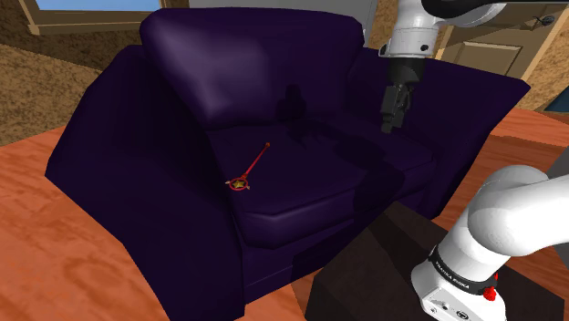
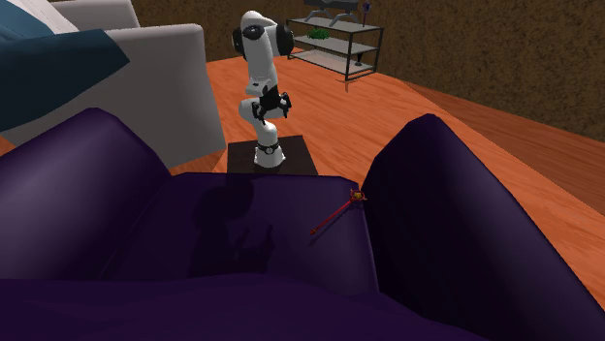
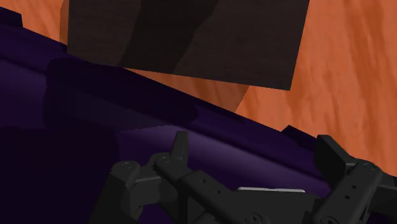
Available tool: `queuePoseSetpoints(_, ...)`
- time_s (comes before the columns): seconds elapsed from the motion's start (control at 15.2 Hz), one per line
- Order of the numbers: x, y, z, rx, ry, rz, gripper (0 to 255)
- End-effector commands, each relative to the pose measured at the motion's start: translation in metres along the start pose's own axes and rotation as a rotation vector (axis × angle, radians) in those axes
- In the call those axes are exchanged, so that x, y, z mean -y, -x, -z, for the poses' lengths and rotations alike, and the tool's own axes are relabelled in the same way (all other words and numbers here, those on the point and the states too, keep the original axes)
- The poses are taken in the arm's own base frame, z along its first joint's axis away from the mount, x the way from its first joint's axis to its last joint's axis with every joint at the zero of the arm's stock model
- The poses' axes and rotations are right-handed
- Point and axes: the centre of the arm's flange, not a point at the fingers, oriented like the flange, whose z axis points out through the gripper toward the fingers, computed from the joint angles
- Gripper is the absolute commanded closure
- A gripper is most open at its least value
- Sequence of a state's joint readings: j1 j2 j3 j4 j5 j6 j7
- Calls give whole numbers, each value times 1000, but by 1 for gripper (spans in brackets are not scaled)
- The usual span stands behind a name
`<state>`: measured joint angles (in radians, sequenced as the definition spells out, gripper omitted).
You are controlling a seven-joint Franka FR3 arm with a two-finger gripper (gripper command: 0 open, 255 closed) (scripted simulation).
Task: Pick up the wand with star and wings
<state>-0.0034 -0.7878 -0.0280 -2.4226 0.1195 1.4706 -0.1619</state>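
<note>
Gripper (image 1: 391,125), fingers apart, hangs over the glossy purple sofa (image 1: 182,109), well apart from the thin red wand (image 1: 254,164).

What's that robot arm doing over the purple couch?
The white robot arm is after a little red wand lying on the purple couch seat, near its front edge. Its black gripper hangs in the air above the seat, off to the side of the wand, fingers open. It isn't touching or holding anything yet.
</note>
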Motion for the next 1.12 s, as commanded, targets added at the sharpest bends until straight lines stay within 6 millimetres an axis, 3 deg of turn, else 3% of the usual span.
queuePoseSetpoints(0.0, 0, 0, 0, 0, 0, 0, 0)
queuePoseSetpoints(0.53, 65, -67, -42, -58, 21, -269, 0)
queuePoseSetpoints(1.06, 108, -152, -80, -116, 43, -537, 0)
